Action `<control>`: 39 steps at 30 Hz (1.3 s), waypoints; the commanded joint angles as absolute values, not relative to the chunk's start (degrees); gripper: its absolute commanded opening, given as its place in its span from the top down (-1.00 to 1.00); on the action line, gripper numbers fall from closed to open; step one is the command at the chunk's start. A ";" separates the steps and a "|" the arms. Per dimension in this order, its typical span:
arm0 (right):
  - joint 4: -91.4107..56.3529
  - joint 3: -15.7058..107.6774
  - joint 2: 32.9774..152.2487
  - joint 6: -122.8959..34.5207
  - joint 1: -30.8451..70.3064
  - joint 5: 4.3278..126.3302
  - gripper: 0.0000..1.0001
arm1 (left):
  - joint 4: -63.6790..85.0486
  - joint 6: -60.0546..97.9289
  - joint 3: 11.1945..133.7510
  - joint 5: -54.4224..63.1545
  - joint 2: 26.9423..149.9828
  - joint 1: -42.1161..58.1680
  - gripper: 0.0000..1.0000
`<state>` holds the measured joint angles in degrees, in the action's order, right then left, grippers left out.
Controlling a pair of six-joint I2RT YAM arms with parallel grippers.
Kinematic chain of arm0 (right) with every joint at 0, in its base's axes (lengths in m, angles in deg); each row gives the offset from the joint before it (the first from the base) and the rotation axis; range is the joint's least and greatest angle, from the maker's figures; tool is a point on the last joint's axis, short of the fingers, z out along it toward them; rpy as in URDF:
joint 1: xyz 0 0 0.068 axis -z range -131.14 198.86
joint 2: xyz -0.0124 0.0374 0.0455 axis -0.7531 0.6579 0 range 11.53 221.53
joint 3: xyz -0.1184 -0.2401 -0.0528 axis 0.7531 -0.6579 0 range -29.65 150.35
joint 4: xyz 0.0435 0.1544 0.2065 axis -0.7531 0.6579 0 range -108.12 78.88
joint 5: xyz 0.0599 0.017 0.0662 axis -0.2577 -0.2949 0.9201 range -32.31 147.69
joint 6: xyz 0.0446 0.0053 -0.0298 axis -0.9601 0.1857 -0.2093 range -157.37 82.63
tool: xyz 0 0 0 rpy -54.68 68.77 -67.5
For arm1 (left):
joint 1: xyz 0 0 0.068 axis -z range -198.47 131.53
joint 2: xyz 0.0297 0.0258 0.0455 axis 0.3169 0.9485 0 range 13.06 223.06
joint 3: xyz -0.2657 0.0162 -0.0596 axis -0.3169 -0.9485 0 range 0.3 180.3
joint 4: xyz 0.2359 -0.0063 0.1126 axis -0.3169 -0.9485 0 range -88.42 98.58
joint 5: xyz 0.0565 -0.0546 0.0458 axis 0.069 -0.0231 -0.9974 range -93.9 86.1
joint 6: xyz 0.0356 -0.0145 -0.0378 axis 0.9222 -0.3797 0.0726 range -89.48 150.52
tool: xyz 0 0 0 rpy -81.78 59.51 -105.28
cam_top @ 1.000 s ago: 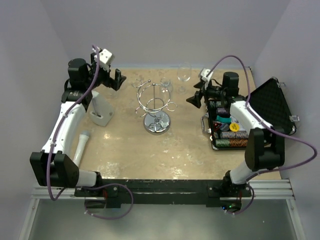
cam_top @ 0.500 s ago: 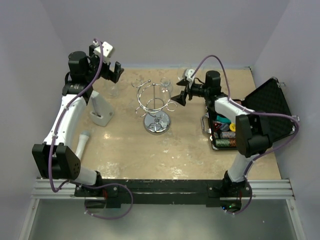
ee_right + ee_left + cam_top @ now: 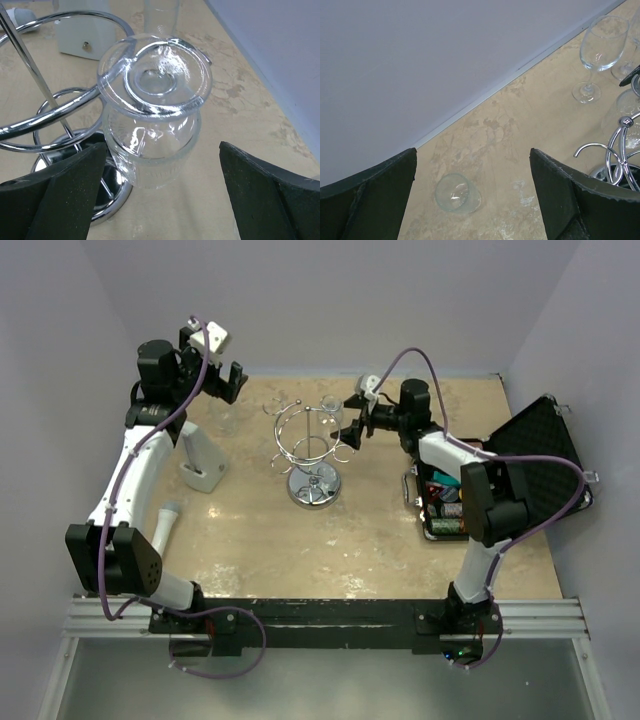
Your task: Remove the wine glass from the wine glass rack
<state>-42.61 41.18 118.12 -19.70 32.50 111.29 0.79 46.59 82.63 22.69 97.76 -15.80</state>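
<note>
The right gripper [image 3: 161,150] is moving in on the wine glass rack [image 3: 313,485], which is standing a little behind the middle of the counter [image 3: 350,550]. A second ago it was hanging between the rack and the open case [image 3: 545,455] at the right edge. Now it is sitting just beside the rack's right-hand hooks, and its jaws are standing wider than before, holding nothing. I judge the reach to be nearly over, with the closing and the lifting off the hook not yet begun.

The left gripper [image 3: 472,155] is hovering near the far left corner, lifted slightly since then, fully spread and empty.

From overhead the glassware is almost vanishing against the chrome. The right wrist view is showing what that view is missing: the wine glass [image 3: 155,80] is hanging upside down, foot uppermost, its stem caught in a curled hook, with the dark fingers [image 3: 55,195] flanking it and not touching it. The left wrist view is adding a second stemmed glass [image 3: 600,47] standing upright by the far edge, and another clear glass [image 3: 457,192] seen from above.
</note>
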 commanded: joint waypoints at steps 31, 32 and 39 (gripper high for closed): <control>-48.80 41.89 120.69 -22.26 30.14 109.98 -0.73 | 1.81 48.80 85.21 24.05 97.96 -15.49 -0.96; -48.89 41.89 120.78 -22.26 30.14 110.07 -0.71 | 1.81 48.80 85.21 24.05 97.96 -15.40 -0.97; -49.94 41.90 119.90 -22.08 30.14 109.11 -0.37 | 1.99 48.97 85.21 24.14 98.40 -15.22 -0.96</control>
